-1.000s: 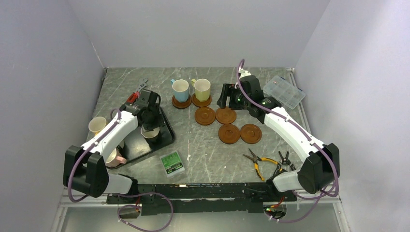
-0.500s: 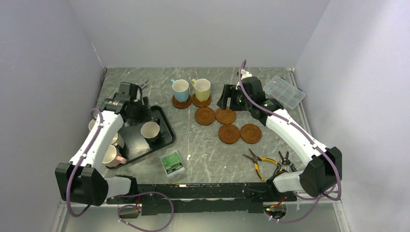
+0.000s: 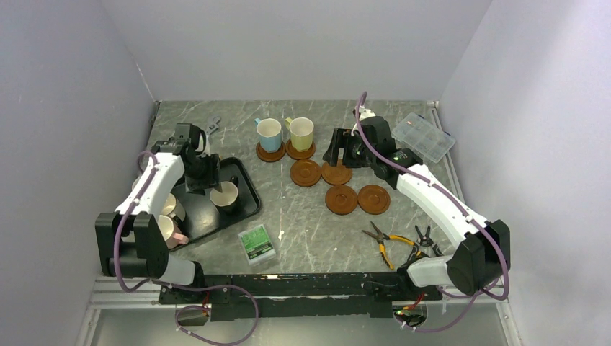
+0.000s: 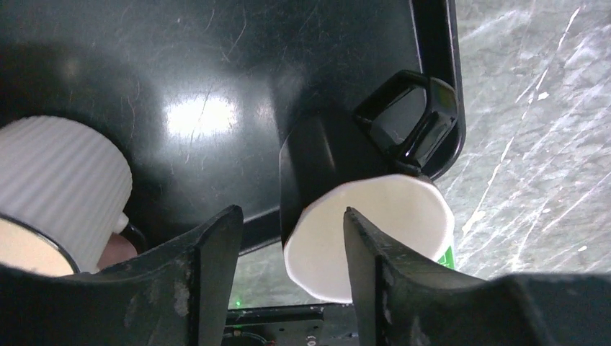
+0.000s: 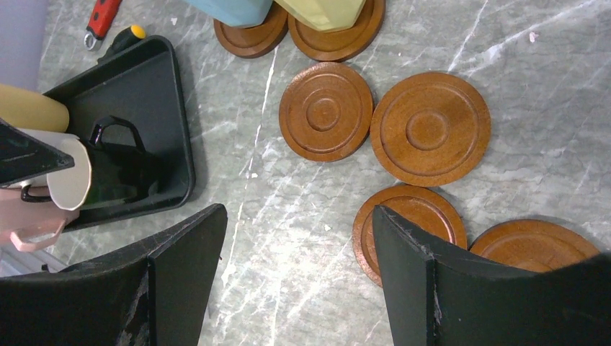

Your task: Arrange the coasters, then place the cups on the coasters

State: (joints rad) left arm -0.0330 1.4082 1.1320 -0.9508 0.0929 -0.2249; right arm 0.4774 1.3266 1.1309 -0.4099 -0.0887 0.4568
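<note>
The black cup (image 3: 225, 194) stands on the black tray (image 3: 245, 205). My left gripper (image 3: 204, 176) is open just behind it. In the left wrist view the black cup's (image 4: 324, 158) near rim sits partly behind the right finger of the left gripper (image 4: 292, 213), with a gap to the left finger. A light blue cup (image 3: 269, 133) and an olive-yellow cup (image 3: 301, 133) each stand on a coaster. Several bare coasters (image 3: 341, 200) lie nearby. My right gripper (image 3: 337, 151) hangs open and empty above them, also shown as the right gripper (image 5: 295, 281) beside a coaster (image 5: 411, 223).
A white ribbed cup (image 4: 65, 173) and a pink cup (image 3: 167, 231) sit at the tray's left under my left arm. A green box (image 3: 256, 244) and pliers (image 3: 389, 241) lie near the front. A clear organiser box (image 3: 423, 137) is at the back right, a wrench (image 3: 212, 126) behind the tray.
My left gripper pulled back from the black cup toward the far left, then came in behind it again. The left elbow swung left, then back right. The right arm has not moved.
</note>
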